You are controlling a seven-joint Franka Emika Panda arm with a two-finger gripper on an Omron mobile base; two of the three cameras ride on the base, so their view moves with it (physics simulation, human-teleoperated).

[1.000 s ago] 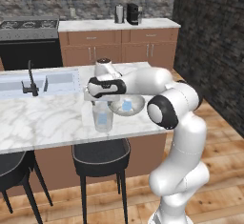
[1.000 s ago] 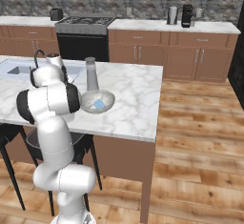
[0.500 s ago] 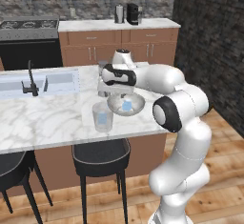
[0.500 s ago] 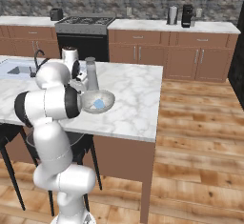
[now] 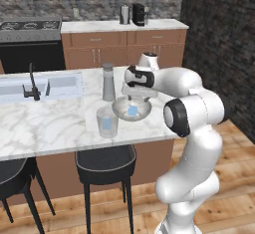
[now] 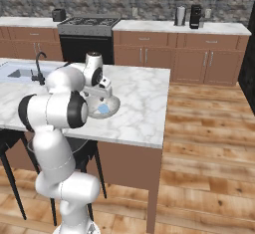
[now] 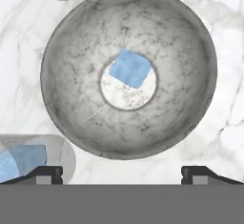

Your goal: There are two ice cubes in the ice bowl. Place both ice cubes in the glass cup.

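Swung over from the glass cup (image 5: 107,122) in the last second; I now hang above the ice bowl (image 7: 66,37). One ice cube (image 7: 21,160) sits in the cup, so half done, I judge. My gripper (image 7: 122,174) is spread wide, empty. Remaining ice cube (image 7: 130,67) lies at bowl centre, roughly straight below, perhaps slightly off-line.

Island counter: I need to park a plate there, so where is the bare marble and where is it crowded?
Bare marble runs between the sink and the glass cup, and from the ice bowl to the counter's far end. It is crowded where bowl, cup, grey bottle and the gripper cluster.
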